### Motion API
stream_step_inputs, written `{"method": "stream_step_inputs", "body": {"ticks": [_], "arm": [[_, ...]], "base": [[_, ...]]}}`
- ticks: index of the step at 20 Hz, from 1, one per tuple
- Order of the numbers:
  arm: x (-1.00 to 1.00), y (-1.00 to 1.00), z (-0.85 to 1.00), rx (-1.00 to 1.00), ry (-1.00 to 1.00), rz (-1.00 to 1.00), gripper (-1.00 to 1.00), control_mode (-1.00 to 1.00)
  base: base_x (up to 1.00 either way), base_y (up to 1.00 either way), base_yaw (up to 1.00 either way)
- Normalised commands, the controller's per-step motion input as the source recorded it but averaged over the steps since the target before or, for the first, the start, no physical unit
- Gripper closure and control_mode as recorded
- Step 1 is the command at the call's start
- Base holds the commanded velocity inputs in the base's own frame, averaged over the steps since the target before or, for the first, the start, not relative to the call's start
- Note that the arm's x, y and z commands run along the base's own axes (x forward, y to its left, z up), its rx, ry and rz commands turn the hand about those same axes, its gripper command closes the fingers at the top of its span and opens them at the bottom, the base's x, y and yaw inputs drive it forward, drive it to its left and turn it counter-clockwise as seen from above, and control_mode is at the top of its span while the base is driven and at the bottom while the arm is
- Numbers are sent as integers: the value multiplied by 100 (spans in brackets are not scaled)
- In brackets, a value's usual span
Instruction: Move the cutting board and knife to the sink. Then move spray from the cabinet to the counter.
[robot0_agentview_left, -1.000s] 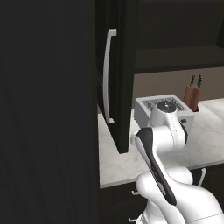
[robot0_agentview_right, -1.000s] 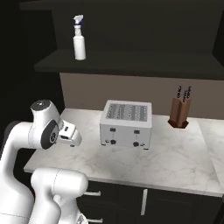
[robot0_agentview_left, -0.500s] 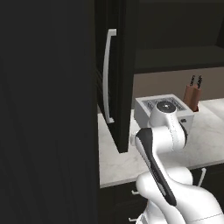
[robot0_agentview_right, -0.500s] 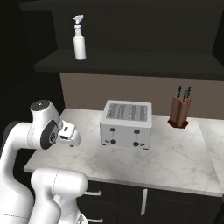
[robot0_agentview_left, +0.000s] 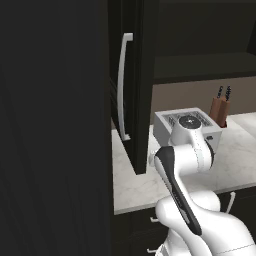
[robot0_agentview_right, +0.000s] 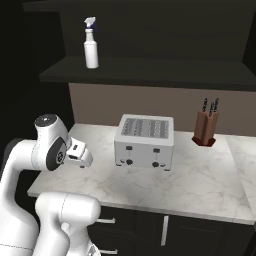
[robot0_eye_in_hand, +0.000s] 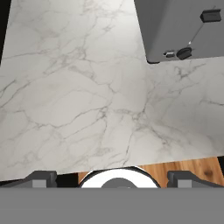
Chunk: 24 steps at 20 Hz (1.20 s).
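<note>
We see the spray (robot0_agentview_right: 91, 46) upright on the cabinet (robot0_agentview_right: 150, 70) shelf above the counter's (robot0_agentview_right: 200, 185) left end. Our gripper (robot0_eye_in_hand: 112, 177), jaws released and empty, hangs over the counter's front edge beside the toaster (robot0_agentview_right: 145, 141). No writing is legible.

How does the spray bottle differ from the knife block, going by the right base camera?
The spray is white with a blue-and-white nozzle; the knife block is brown wood with dark knife handles sticking out of its top. The spray is slim and narrows to a neck; the knife block is boxy. The spray stands on the dark shelf of the cabinet; the knife block stands lower, on the marble counter, right of the toaster. Both stand upright.
</note>
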Motion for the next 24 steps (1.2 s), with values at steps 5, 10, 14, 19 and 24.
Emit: {"method": "stream_step_inputs", "body": {"ticks": [5,10,14,19,24], "arm": [[-3,0,15,5,-5,1,-100,-100],[-4,0,46,15,-17,1,-100,-100],[-4,0,52,8,-13,2,-100,-100],[-1,0,52,0,-2,3,-100,-100],[0,-3,50,-3,0,4,-100,-100]], "base": [[-6,0,2],[0,0,0],[0,0,0],[0,0,0],[0,0,0]]}}
